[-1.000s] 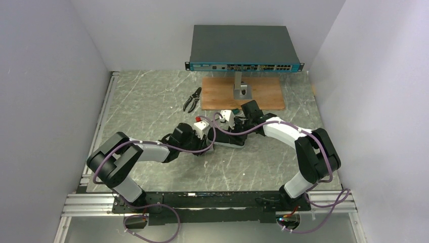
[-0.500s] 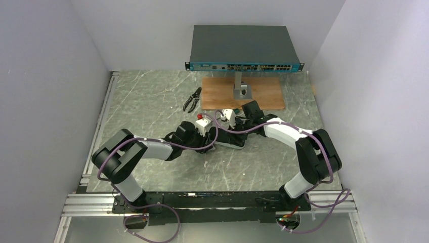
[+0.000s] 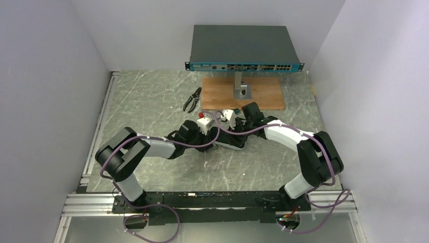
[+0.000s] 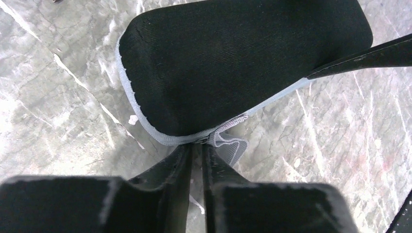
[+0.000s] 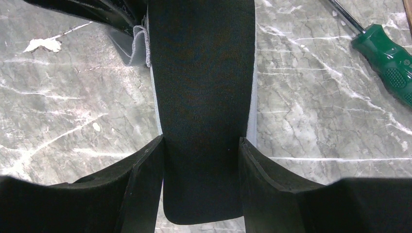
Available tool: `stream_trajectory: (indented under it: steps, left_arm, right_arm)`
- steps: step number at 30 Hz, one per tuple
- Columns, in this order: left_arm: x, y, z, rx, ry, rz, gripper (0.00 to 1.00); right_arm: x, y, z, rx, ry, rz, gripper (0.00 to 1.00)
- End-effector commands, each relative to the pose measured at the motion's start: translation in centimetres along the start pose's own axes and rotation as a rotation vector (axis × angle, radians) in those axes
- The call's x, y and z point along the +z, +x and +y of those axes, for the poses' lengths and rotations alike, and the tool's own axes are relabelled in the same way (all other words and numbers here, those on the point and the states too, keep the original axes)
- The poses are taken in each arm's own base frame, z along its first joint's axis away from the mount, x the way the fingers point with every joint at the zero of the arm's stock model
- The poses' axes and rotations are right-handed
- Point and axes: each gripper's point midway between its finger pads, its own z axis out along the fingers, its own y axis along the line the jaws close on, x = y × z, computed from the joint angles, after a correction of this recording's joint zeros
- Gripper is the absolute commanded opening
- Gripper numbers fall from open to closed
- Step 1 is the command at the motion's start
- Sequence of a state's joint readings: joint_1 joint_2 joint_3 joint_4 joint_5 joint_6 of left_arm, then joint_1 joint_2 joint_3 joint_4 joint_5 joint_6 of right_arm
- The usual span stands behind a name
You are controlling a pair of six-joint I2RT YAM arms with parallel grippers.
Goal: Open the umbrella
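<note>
The compacted umbrella [image 4: 233, 63] is a black oblong with a pale grey-blue seam, lying flat on the marble table. In the top view it [image 3: 231, 141] lies between the two grippers. My left gripper [image 4: 197, 145] is shut on a small grey tab [image 4: 232, 145] at the seam on the umbrella's near end. My right gripper [image 5: 201, 145] is shut across the width of the umbrella [image 5: 201, 73], one finger against each long side. The grey tab [image 5: 139, 46] and the left fingers show at the top left of the right wrist view.
A green-handled screwdriver [image 5: 388, 53] lies on the table behind the umbrella. Black-handled pliers [image 3: 192, 99] lie farther back. A wooden board [image 3: 265, 93] carries a metal stand [image 3: 242, 90] holding a network switch [image 3: 243, 48]. Walls close in on the left, back and right.
My left arm has shifted to the right, its elbow coming closer to the umbrella. The right arm and the umbrella have hardly moved.
</note>
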State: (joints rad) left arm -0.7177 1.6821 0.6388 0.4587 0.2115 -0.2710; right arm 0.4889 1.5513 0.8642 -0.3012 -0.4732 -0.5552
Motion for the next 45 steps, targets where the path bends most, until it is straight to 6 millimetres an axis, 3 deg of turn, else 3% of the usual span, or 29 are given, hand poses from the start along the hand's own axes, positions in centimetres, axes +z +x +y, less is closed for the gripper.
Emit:
stream_trajectory:
  steps: [1,4,19,24,30,35,40,45]
  left_arm:
    - [0.2,-2.8,0.5,-0.008,-0.024,-0.089,0.12]
    - [-0.4,-2.9,1.3,-0.009,-0.044,-0.087,0.00]
    - [-2.1,-3.1,4.8,0.002,-0.098,-0.092,0.00]
    - [-2.3,-4.5,3.3,0.173,0.005,-0.133,0.00]
    - [-2.2,-3.8,3.3,0.251,0.030,-0.099,0.00]
    - [-2.1,-3.4,3.2,0.255,0.043,-0.088,0.00]
    - [-2.1,-3.3,4.4,0.213,0.003,-0.075,0.00]
    - [-2.1,-2.6,4.1,0.147,0.038,-0.045,0.00]
  right_arm:
    - [0.0,6.5,5.1,0.118,-0.152,0.215,0.36]
    - [-0.1,7.1,4.9,0.096,-0.143,0.234,0.36]
    - [-0.5,8.8,4.6,-0.030,-0.162,0.288,0.34]
    - [-0.6,8.5,4.0,-0.157,-0.193,0.289,0.34]
    - [-0.4,8.1,3.7,-0.335,-0.271,0.297,0.35]
    - [0.0,7.7,3.8,-0.464,-0.339,0.314,0.36]
    - [0.4,7.7,3.9,-0.600,-0.374,0.327,0.37]
    - [0.8,6.0,1.9,-0.694,-0.269,0.294,0.44]
